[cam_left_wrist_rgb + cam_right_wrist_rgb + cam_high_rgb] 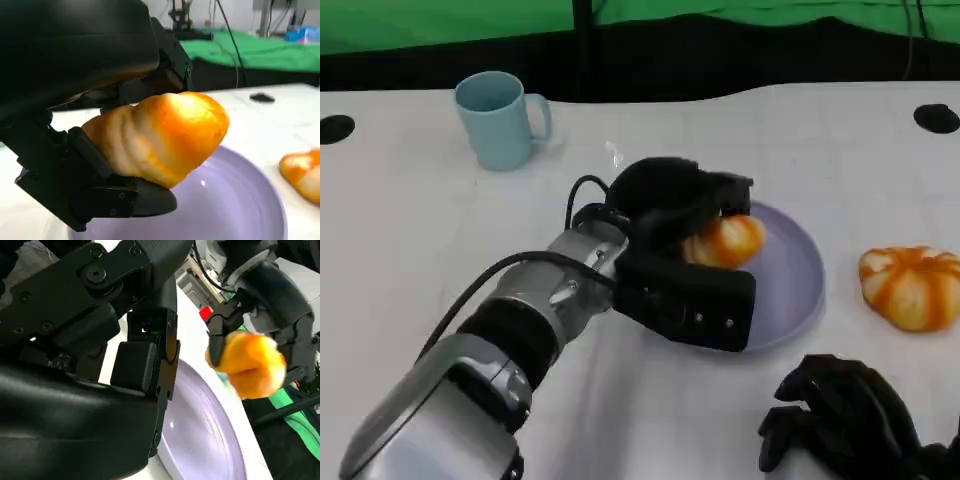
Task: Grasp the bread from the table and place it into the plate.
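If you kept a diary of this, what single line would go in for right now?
left hand: holds bread above plate | right hand: idle, curled, near table edge | second bread: on table | mug: untouched

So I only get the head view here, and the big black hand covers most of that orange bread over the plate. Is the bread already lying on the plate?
Observer: No. In the left wrist view the bread sits in the left hand above the purple plate, with plate surface visible beneath it.
Operator: Is it gripped properly?
Observer: A black finger runs under the bread and the shell sits on top of it.
Operator: What shape is it?
Observer: The left wrist view shows a ridged, tapering loaf, paler at the grooves.
Operator: And the other hand?
Observer: The right hand holds nothing; its wrist view shows it beside the plate's rim.
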Motion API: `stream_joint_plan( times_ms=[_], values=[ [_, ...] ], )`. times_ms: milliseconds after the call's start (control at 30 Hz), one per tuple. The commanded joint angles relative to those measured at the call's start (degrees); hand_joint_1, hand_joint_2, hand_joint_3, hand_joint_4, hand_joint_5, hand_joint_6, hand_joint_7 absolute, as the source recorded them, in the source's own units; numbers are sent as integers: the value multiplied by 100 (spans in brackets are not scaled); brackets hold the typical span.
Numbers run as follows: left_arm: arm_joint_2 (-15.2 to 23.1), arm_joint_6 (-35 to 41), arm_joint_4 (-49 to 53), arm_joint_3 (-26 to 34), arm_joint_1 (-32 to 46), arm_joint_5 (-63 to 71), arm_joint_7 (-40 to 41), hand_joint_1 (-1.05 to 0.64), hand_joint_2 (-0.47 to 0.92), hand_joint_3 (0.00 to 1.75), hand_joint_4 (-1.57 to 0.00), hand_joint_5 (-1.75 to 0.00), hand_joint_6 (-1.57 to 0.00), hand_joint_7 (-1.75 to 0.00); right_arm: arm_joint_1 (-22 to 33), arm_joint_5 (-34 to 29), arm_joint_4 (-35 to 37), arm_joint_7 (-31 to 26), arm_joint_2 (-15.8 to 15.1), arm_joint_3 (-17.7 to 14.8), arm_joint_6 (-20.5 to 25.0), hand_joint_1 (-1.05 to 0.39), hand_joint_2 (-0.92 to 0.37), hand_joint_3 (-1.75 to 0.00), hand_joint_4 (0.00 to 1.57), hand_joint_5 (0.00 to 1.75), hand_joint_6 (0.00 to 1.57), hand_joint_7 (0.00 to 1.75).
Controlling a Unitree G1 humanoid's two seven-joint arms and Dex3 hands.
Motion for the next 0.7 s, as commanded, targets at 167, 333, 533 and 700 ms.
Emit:
stream_joint_plan(
  times_ms=[167,333,533,700],
  values=[
    [140,337,-83,-280,-291,146,-907,-74,92,19,-32,-56,-29,-15,84,15,-98,-12,-29,1,-8,-103,-74,-1,157,77,157,38],
    [226,509,-196,-428,-359,272,-1164,-90,92,22,-17,-24,-15,-1,99,32,-182,-76,-21,7,108,-104,-73,0,157,77,157,37],
    [291,661,-335,-445,-406,264,-1588,-99,92,28,-12,-19,-11,-1,122,58,-250,-59,-21,-4,137,-102,-73,0,157,77,157,39],
    [452,597,-635,-284,-353,65,-1863,-103,92,29,-12,-18,-11,-1,168,95,-311,-55,-28,-22,199,-100,-73,0,154,77,157,37]
  ],
)
